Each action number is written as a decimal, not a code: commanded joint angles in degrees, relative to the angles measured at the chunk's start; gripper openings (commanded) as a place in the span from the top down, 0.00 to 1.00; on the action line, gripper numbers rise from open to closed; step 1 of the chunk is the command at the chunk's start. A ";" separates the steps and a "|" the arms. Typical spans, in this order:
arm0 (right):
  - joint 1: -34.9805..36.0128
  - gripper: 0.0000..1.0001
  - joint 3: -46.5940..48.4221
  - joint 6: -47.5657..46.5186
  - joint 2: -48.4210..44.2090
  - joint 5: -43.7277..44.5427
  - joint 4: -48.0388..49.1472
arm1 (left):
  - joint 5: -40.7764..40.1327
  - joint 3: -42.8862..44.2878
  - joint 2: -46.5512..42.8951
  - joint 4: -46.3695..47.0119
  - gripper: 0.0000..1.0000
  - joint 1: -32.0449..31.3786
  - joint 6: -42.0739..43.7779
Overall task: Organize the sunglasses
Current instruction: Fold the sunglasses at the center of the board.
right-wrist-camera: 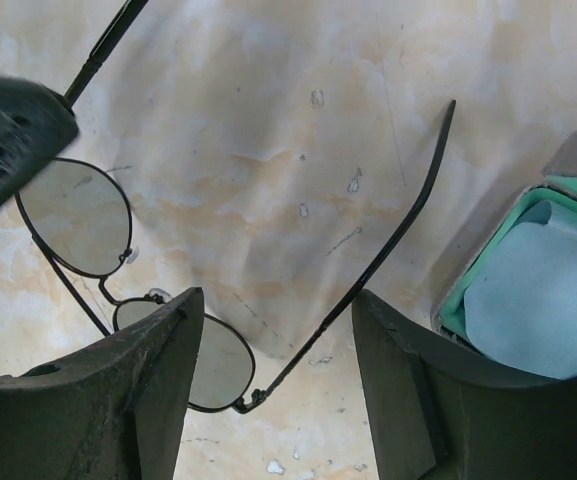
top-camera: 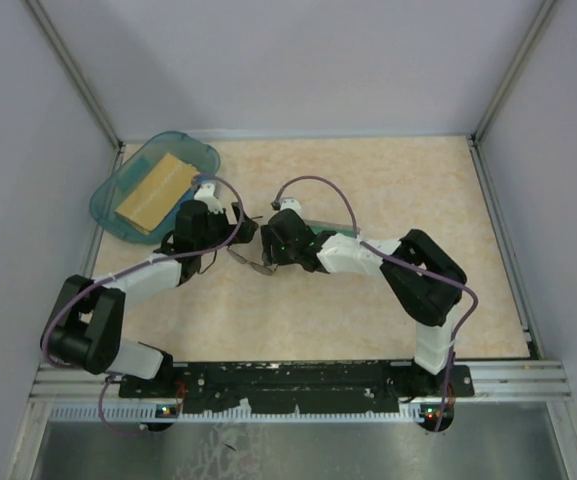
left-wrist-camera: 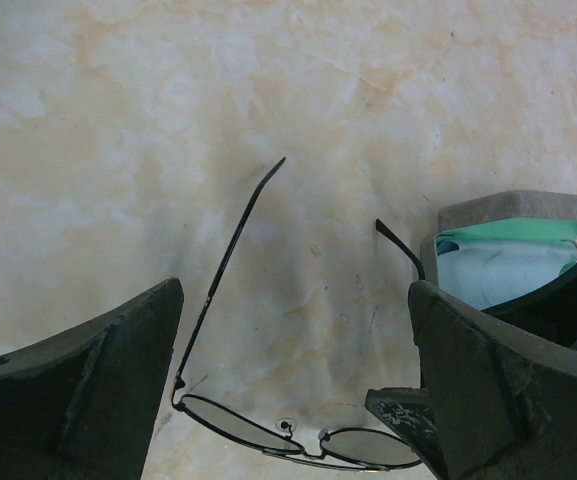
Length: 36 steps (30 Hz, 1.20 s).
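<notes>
At the far left corner of the beige marbled worktop (top-camera: 388,180), a translucent teal plastic tray (top-camera: 103,202) holding a tan rectangular block (top-camera: 156,190) sits close against the grey left wall (top-camera: 18,200). The left end effector (left-wrist-camera: 296,290) stands wide, its dark fingers on either side of the thin dark wire-framed sunglasses (left-wrist-camera: 230,420), gripping nothing. The sunglasses are at mid-worktop between both arms, with their temples unfolded. The right end effector (right-wrist-camera: 278,300) is partly open, straddling one hinge and temple without clamping them. Just right of it is the grey rectangular case (left-wrist-camera: 523,207) with green lining, containing a light blue cloth (right-wrist-camera: 548,300). Bare worktop runs from there to the right wall. Only the wrist views show the cloth; only the overhead view shows the tray and the walls.
</notes>
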 commanded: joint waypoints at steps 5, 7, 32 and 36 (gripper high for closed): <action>-0.38 0.39 4.17 -1.62 1.84 -0.20 1.44 | 2.31 1.69 2.31 2.43 0.01 0.34 -0.76; -0.41 0.39 4.14 -1.67 1.88 -0.36 1.49 | 2.49 1.79 2.54 2.43 0.01 0.34 -0.78; -0.56 0.39 6.41 -3.75 2.10 1.03 0.46 | 2.63 2.74 4.16 3.13 0.01 0.45 -0.73; -0.54 0.40 6.98 -4.00 2.73 0.67 0.67 | 3.12 3.44 5.44 3.22 0.01 0.43 -1.05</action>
